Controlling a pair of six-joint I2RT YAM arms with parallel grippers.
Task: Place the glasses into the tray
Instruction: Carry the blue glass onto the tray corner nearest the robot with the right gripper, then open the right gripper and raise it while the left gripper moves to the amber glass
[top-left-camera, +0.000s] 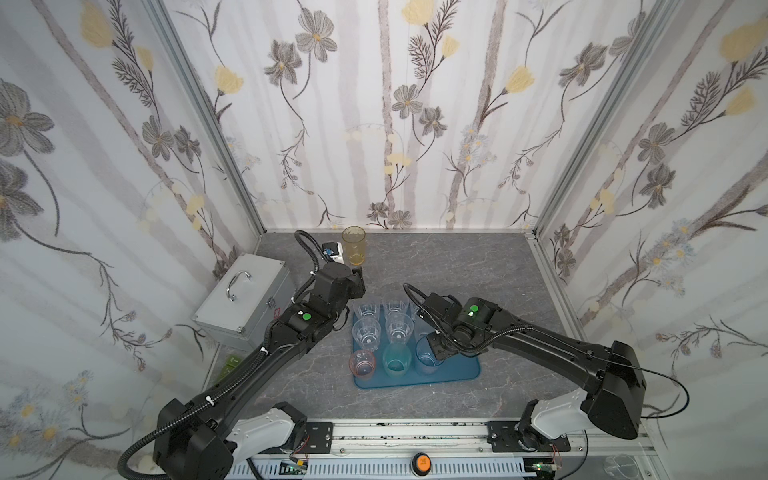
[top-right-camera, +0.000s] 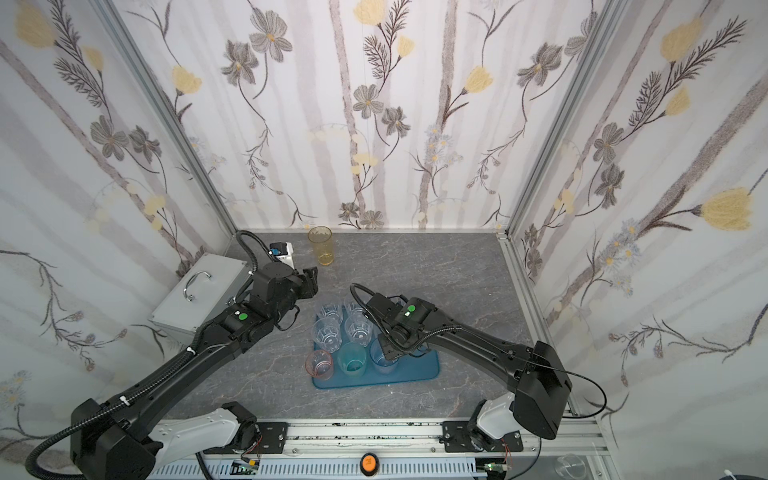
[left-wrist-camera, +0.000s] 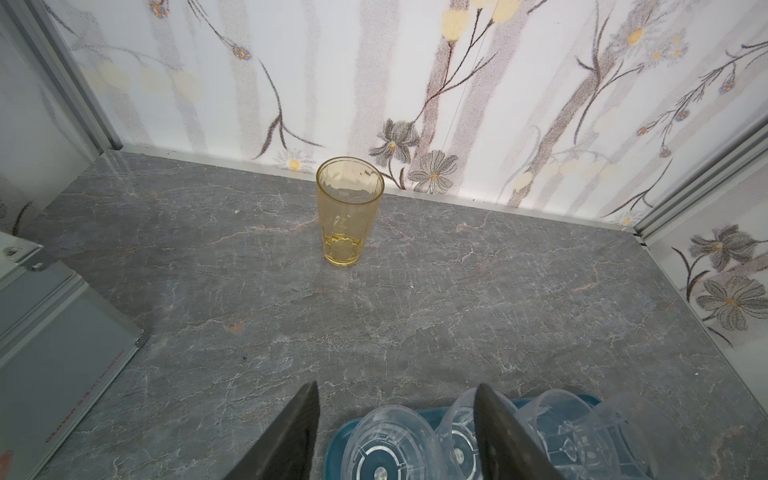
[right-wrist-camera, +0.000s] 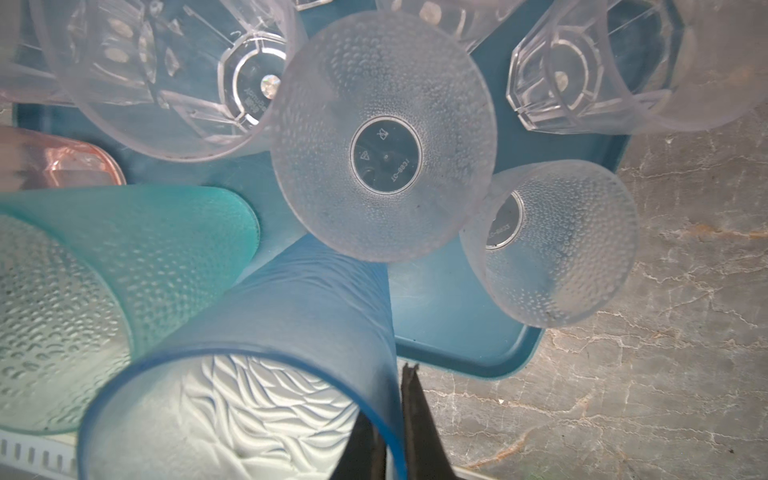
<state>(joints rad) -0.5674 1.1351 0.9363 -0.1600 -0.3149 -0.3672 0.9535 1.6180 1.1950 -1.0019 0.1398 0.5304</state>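
Note:
The teal-blue tray (top-left-camera: 457, 371) (top-right-camera: 419, 371) (right-wrist-camera: 449, 324) lies mid-table with several glasses upright in it. Clear faceted ones (top-left-camera: 366, 332) fill the back. Pink (top-left-camera: 363, 364), teal (top-left-camera: 396, 360) and blue (top-left-camera: 426, 358) stand along the front. Two frosted white glasses (right-wrist-camera: 384, 137) show in the right wrist view. My right gripper (right-wrist-camera: 390, 399) is shut on the blue glass (right-wrist-camera: 291, 311), with one finger inside its rim and one outside. An amber glass (top-left-camera: 354, 245) (top-right-camera: 321, 246) (left-wrist-camera: 348, 212) stands alone by the back wall. My left gripper (left-wrist-camera: 399, 386) hangs open and empty over the tray's back left corner, facing the amber glass.
A silver metal case (top-left-camera: 245, 299) (left-wrist-camera: 54, 332) with a handle sits at the left wall, beside my left arm. A small white and blue device (top-left-camera: 332, 251) on my left wrist shows just left of the amber glass. Patterned walls close in three sides.

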